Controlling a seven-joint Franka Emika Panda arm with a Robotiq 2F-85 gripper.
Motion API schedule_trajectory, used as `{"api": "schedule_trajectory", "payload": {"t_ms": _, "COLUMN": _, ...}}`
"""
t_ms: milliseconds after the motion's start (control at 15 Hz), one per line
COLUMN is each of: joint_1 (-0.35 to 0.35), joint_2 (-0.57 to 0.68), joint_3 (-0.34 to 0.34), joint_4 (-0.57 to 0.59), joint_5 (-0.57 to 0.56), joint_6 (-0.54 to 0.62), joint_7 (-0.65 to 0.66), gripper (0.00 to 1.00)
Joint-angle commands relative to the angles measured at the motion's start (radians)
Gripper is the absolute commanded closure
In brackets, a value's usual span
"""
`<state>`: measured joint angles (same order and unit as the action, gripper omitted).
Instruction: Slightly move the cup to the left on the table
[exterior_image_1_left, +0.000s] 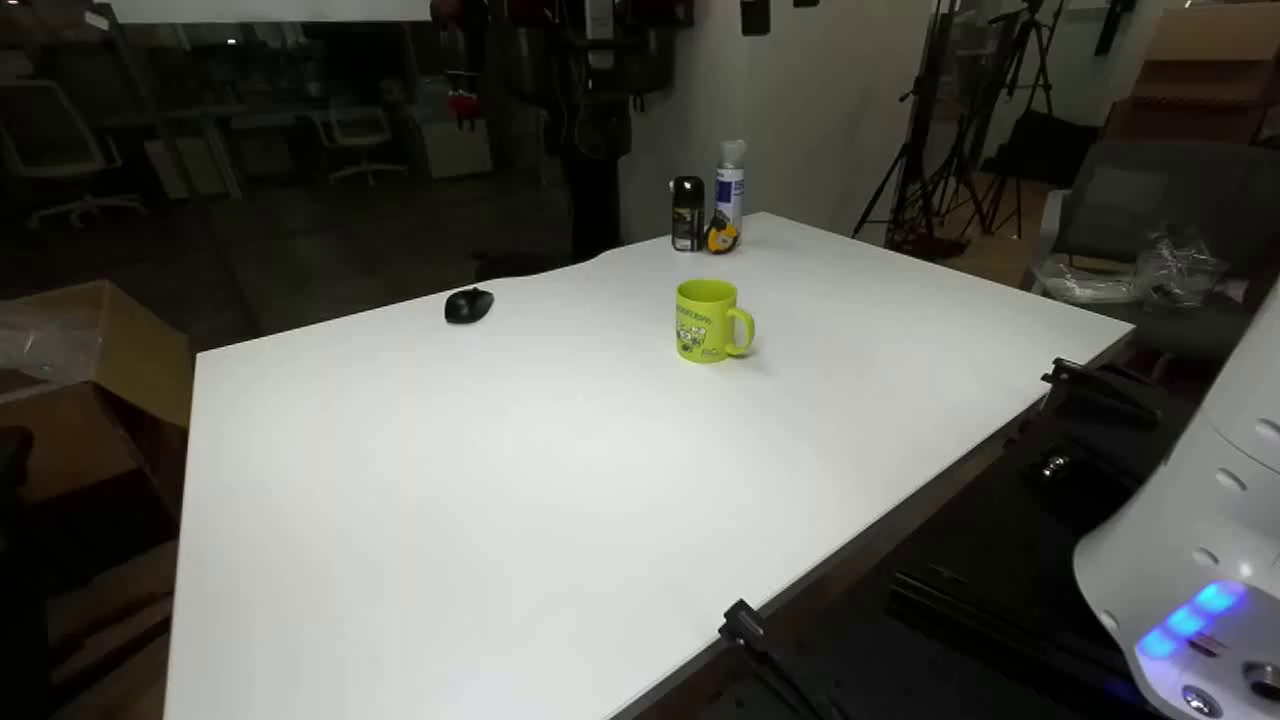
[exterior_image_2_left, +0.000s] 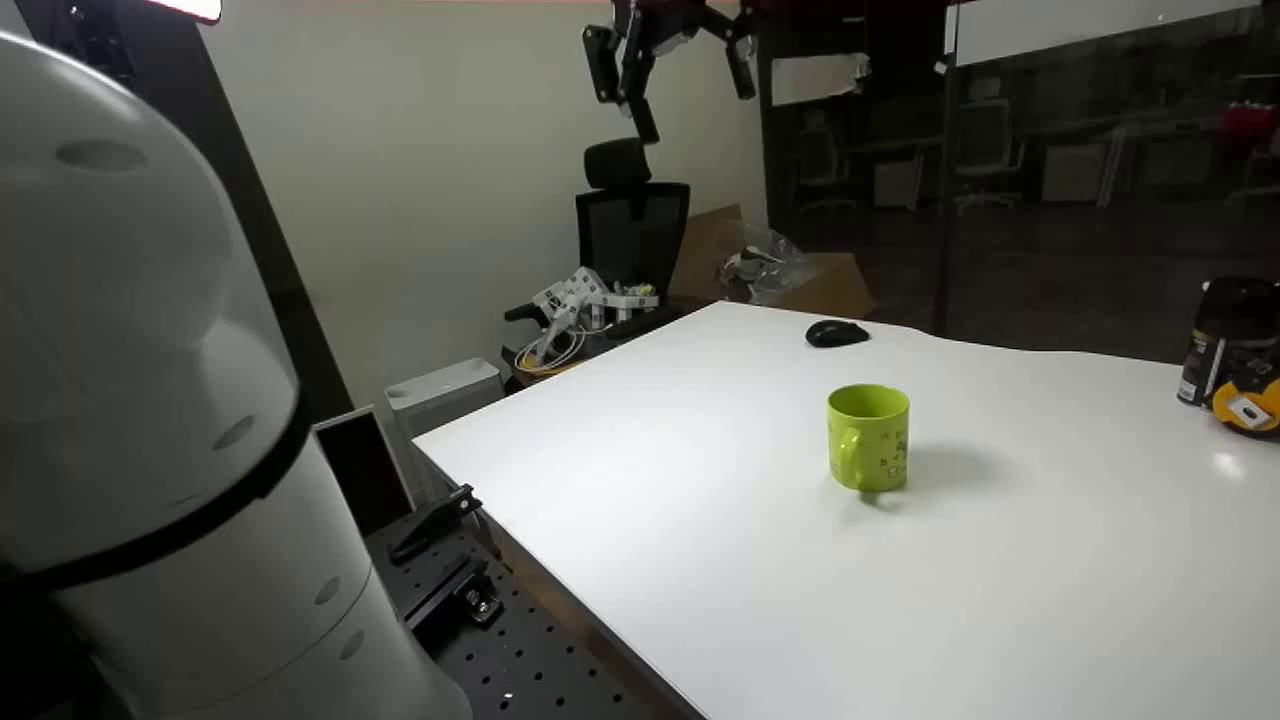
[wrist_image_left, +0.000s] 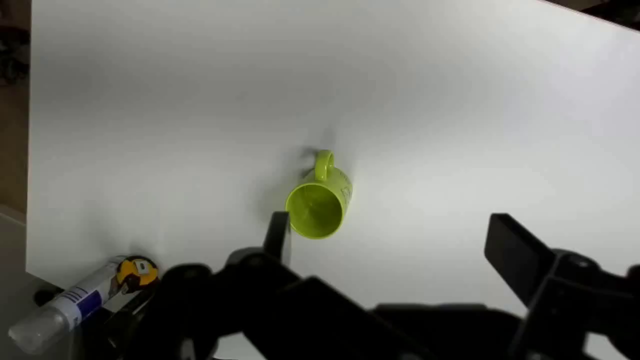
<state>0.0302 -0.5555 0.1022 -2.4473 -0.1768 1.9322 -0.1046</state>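
The yellow-green cup (exterior_image_1_left: 704, 325) stands upright on the white table (exterior_image_1_left: 480, 480); it also shows in an exterior view (exterior_image_2_left: 868, 440). In the wrist view the cup (wrist_image_left: 315, 210) is seen from above, mouth towards the camera, its handle pointing to the top of the picture. My gripper (exterior_image_2_left: 695, 108) hangs high above the table, apart from the cup. In the wrist view the gripper (wrist_image_left: 387, 220) has its fingers wide apart with nothing between them. The left finger in that picture overlaps the cup's rim in line of sight only.
A black mouse (exterior_image_1_left: 468, 305) lies near the table's far edge. A dark can (exterior_image_1_left: 687, 213), a white spray can (exterior_image_1_left: 729, 190) and a yellow-black tape measure (exterior_image_1_left: 722, 234) stand together near a table corner. A black clamp (exterior_image_1_left: 745, 625) sits at the edge by the robot base.
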Motion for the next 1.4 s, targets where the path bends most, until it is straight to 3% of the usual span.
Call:
{"api": "schedule_trajectory", "payload": {"t_ms": 0, "joint_1": 0.018, "joint_2": 0.002, "joint_3": -0.015, "joint_4": 0.002, "joint_5": -0.008, "joint_6": -0.003, "joint_7": 0.008, "gripper": 0.00}}
{"api": "schedule_trajectory", "payload": {"t_ms": 1000, "joint_1": 0.018, "joint_2": 0.001, "joint_3": -0.015, "joint_4": 0.002, "joint_5": -0.008, "joint_6": -0.001, "joint_7": 0.008, "gripper": 0.00}}
{"api": "schedule_trajectory", "payload": {"t_ms": 1133, "joint_1": -0.006, "joint_2": 0.010, "joint_3": 0.011, "joint_4": -0.004, "joint_5": -0.043, "joint_6": 0.098, "joint_7": 0.095, "gripper": 0.00}}
{"api": "schedule_trajectory", "payload": {"t_ms": 1333, "joint_1": -0.041, "joint_2": 0.060, "joint_3": -0.005, "joint_4": -0.006, "joint_5": -0.048, "joint_6": 0.286, "joint_7": 0.190, "gripper": 0.00}}
